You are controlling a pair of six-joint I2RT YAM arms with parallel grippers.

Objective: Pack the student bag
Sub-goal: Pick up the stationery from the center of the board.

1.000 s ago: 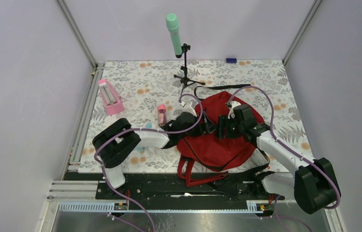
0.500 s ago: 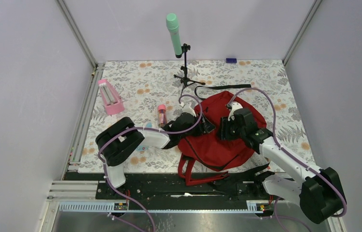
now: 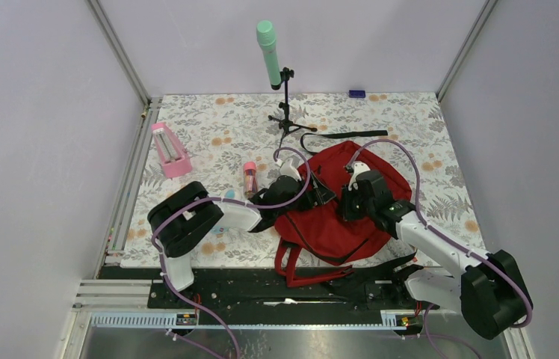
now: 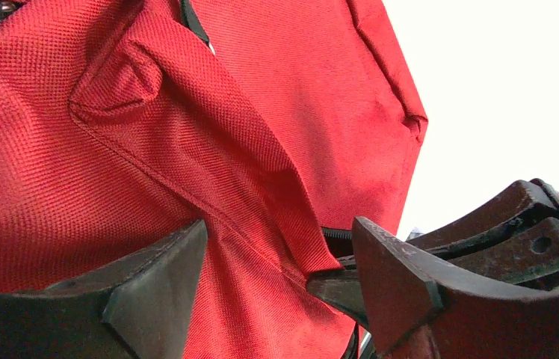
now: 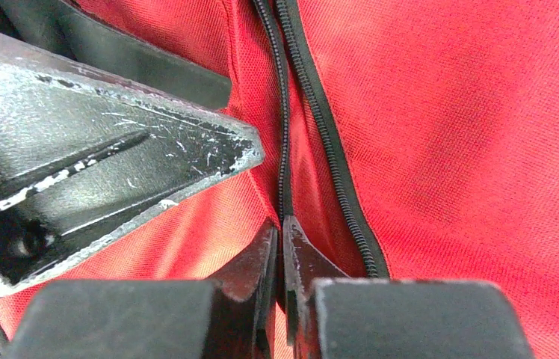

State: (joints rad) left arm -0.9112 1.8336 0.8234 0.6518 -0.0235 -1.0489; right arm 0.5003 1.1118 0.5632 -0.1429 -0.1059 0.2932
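Student bag [image 3: 340, 224] lies slumped on the floral bench [image 3: 209, 127], close to both arms. Right end effector [image 5: 282, 243] is pinched together on its black zipper edge [image 5: 285, 149]. Left end effector [image 4: 276, 233] stands apart around a fabric fold [image 4: 258, 198]. Best to clamp that fold firmly, then spread the opening gently.

1 student bag [image 3: 329, 228], 1 green microphone [image 3: 267, 52], 1 pink box [image 3: 170, 150], 1 pink tube [image 3: 249, 178], 1 blue block [image 3: 356, 93].

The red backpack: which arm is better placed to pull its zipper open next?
Probably the right. The right gripper is shut on the zipper edge of the backpack; the left gripper is open, with only a fabric fold between its fingers.
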